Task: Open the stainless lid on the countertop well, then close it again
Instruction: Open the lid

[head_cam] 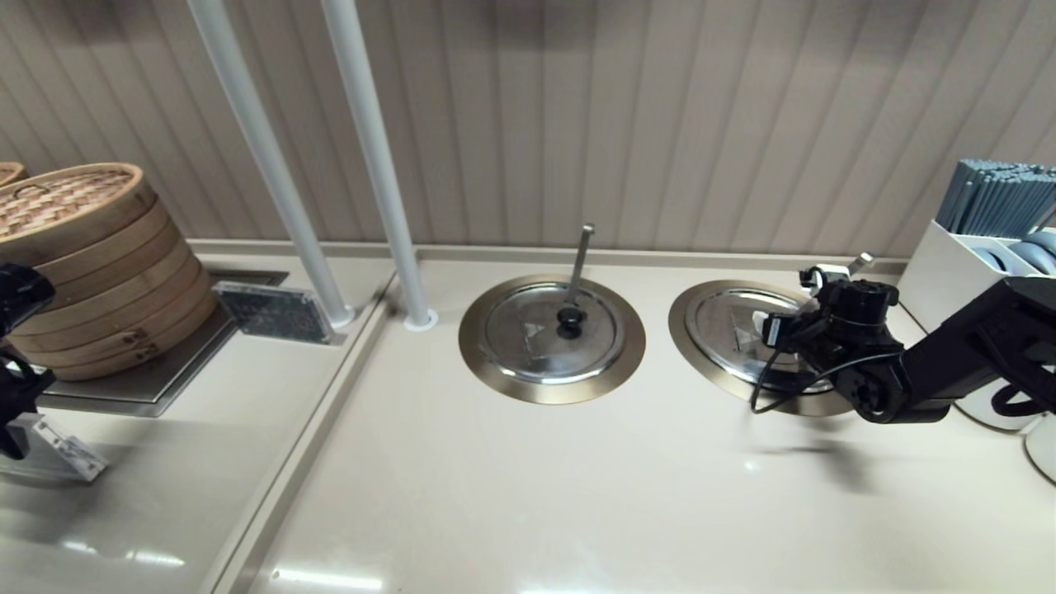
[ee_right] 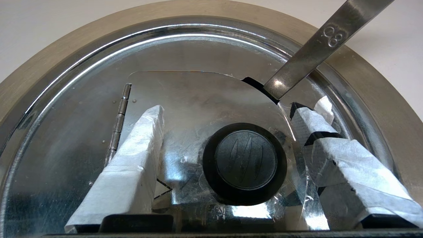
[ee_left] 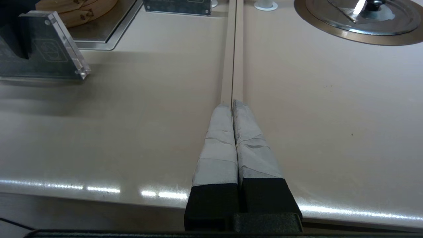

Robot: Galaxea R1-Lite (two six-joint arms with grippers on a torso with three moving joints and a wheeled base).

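Observation:
The stainless lid [head_cam: 726,326] lies flat and closed on the bronze collar of the countertop well [head_cam: 678,323], so the well's dark inside is hidden. Its slanting ladle handle [head_cam: 858,264] sticks out at the far right of the lid. My right gripper [head_cam: 802,332] hovers over the lid. In the right wrist view this gripper [ee_right: 228,110] is open, its taped fingers [ee_right: 132,165] standing either side of the black knob [ee_right: 244,163] without touching it. The ladle handle [ee_right: 314,49] passes through the notch in the lid [ee_right: 198,92]. My left gripper [ee_left: 232,104] is shut and parked at the left.
The twin lid [head_cam: 549,330] with an upright ladle handle sits left of the task lid. Bamboo steamers [head_cam: 82,256] stand far left, two white poles [head_cam: 379,165] rise behind, and a white caddy of chopsticks [head_cam: 990,231] is far right. An acrylic stand [ee_left: 43,49] is near the left arm.

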